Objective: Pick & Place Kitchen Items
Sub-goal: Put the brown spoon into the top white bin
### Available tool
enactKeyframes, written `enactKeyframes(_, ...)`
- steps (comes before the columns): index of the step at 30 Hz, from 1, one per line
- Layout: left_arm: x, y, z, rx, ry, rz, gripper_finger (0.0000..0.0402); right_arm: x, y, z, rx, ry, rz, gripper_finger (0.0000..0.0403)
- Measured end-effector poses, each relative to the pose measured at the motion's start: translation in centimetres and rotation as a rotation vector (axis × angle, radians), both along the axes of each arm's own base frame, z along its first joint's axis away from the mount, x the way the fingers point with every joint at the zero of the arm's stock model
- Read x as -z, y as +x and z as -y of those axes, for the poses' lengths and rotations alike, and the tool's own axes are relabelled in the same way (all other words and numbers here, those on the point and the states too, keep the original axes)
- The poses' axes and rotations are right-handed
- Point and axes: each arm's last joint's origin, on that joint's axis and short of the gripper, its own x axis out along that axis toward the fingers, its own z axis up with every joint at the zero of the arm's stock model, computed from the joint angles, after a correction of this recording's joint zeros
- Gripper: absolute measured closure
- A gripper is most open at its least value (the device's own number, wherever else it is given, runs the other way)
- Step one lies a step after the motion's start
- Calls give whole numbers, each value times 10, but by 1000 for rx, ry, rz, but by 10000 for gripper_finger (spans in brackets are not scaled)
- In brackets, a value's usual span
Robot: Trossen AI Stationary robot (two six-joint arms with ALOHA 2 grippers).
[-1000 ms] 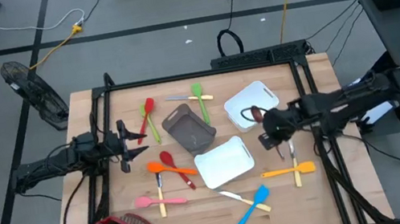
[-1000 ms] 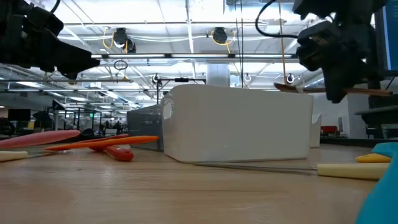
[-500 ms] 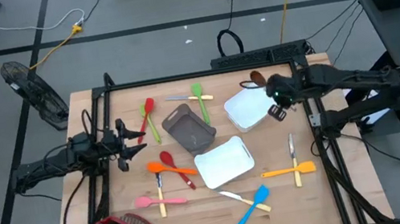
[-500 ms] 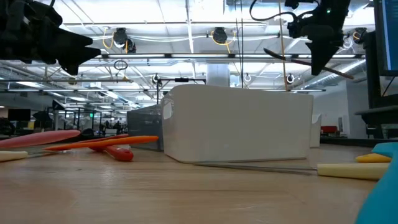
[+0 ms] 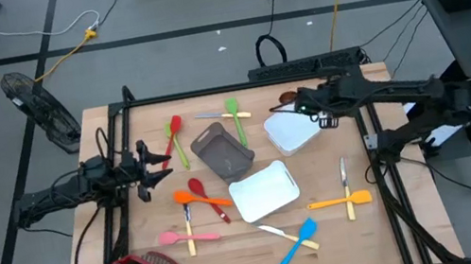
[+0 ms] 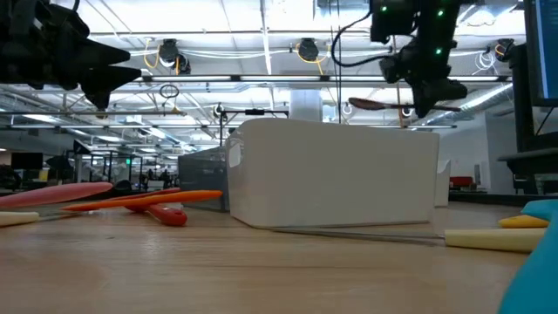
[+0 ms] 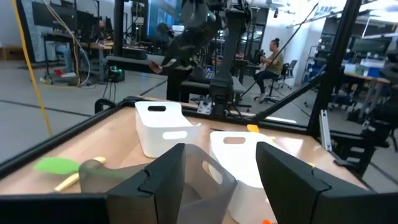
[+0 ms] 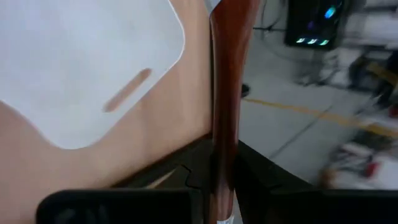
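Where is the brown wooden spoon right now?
The brown wooden spoon is held in the right gripper, lifted above the table's far right side, beside the far white tray.

Wooden spoon [image 5: 288,98] in right tool [image 5: 316,110], above far tray [image 5: 293,128]; left tool [image 5: 160,157] at table's left.

The right gripper [image 5: 311,106] hangs above the far white tray [image 5: 286,136], fingers clamped on a brown wooden spoon [image 8: 224,99], arm stretched in from the right. The left gripper [image 5: 155,157] waits well left of that tray, fingers parted.
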Motion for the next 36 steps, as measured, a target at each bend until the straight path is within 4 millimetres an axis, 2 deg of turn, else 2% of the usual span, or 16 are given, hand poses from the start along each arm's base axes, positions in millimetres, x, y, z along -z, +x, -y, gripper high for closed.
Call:
enactKeyframes(6,0,0,0,3,-52,3,199,15,17,7,-115,-20,-158,368)
enactKeyframes(15,0,0,0,3,-57,3,199,43,32,15,-215,52,-373,363)
enactKeyframes(23,0,0,0,3,-55,1,199,59,39,19,-213,88,-436,361)
enactKeyframes(28,1,0,0,3,-57,-12,199,71,43,18,-232,200,-431,360)
enactKeyframes(36,2,0,0,2,-57,-16,199,89,49,20,-231,220,-498,359)
